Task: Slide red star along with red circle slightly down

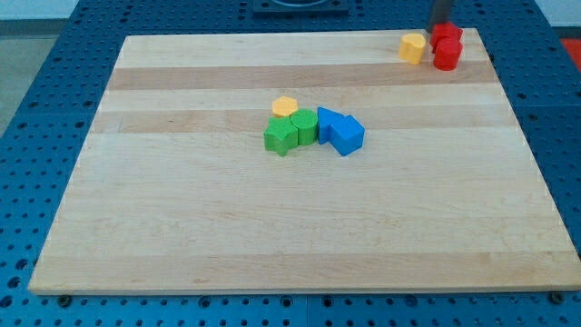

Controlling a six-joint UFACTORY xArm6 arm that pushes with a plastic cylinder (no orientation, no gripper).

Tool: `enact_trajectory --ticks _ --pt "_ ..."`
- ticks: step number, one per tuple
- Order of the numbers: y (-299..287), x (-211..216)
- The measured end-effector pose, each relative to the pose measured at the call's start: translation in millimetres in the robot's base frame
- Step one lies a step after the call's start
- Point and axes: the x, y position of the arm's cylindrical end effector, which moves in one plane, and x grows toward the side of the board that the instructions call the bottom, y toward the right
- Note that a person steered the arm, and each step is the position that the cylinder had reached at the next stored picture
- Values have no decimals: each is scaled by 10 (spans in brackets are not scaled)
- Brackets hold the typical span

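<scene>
Two red blocks sit together at the board's top right corner. The upper one looks like the red star (pixel 447 36); the lower one looks like the red circle (pixel 447 57), and they touch. My tip (pixel 439 24) comes in from the view's top edge. It stands right at the star's upper left side, seemingly touching it. Only the rod's short lower part shows.
A yellow block (pixel 412 46) lies just left of the red pair. A cluster sits mid-board: a yellow hexagon (pixel 285 106), a green star (pixel 280 136), a green circle (pixel 304 125) and two blue blocks (pixel 340 131). The board's right edge (pixel 495 64) is close to the red blocks.
</scene>
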Motion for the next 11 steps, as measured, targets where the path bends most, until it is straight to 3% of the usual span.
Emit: enact_trajectory --ticks 6,11 --pt "342 22" --pt "113 448"
